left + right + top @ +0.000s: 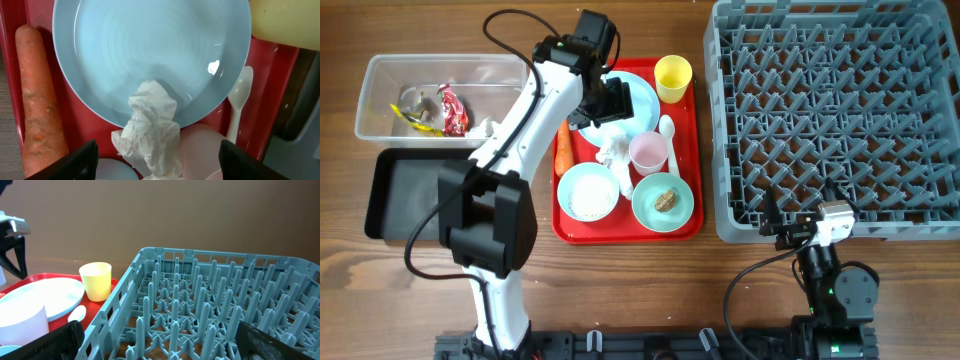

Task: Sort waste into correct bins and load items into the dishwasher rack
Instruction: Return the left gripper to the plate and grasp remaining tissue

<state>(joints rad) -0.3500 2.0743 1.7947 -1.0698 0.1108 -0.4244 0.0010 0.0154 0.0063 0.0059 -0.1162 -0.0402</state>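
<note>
Left wrist view: the left pincer (157,149) hangs open, its dark fingers (75,162) on either side of the crumpled white tissue (150,125) without touching it. The tissue lies on the red tray (265,100), draped over the near rim of the light blue plate (150,45), with the carrot (37,100) along the tray's left edge and the white spoon (239,97) on the other side; the yellow cup (287,20) stands beyond. The right pincer (160,340) is spread wide, holding nothing, at the near wall of the grey dishwasher rack (200,305).

No legible text or labels
</note>
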